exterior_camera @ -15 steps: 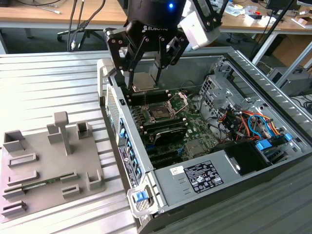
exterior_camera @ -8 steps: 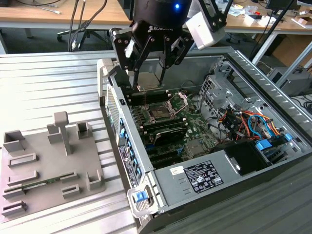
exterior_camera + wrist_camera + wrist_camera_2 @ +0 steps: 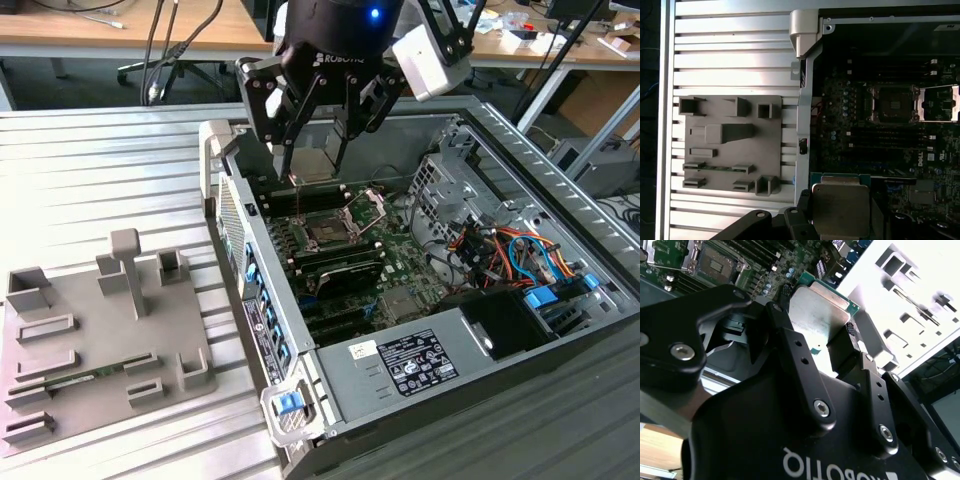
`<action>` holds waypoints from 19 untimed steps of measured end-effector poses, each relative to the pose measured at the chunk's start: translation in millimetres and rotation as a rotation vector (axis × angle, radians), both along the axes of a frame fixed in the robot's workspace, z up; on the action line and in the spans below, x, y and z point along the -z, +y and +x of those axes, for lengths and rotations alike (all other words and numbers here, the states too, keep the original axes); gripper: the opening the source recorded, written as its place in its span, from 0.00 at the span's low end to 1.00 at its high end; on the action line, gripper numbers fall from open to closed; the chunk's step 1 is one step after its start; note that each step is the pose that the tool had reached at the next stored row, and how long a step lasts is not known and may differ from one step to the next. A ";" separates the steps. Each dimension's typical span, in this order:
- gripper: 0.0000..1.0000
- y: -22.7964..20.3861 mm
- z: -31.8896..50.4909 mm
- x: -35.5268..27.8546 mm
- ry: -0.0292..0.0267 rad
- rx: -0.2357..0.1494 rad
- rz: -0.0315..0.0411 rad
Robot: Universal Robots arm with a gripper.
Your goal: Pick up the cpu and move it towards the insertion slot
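Pincer (image 3: pixel 314 172) is holding the cpu (image 3: pixel 820 315) raised near the insertion slot (image 3: pixel 326 232).
Its fingers (image 3: pixel 792 347) are clamping opposite cpu edges, partly hiding them.

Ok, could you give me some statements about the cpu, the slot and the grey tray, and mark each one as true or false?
1. The gripper is shut on the cpu. True.
2. The cpu already lies in the insertion slot. False: it is held in the air over the open computer case, and the slot is empty.
3. The slot's metal frame is hinged open. True.
4. The grey fixture tray stands inside the computer case. False: it lies on the ribbed table, outside the case, on the exterior view's left.
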State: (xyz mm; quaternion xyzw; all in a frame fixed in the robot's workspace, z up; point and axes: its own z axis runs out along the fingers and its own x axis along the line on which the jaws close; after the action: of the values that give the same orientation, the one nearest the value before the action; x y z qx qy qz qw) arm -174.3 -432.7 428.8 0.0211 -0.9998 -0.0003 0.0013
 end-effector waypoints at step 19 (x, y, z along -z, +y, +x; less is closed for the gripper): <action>0.55 0.0 24.8 0.3 0.0000 0.000 0.0001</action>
State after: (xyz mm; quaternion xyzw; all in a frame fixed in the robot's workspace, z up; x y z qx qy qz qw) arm -149.5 -432.7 428.5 0.0211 -0.9998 -0.0003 0.0012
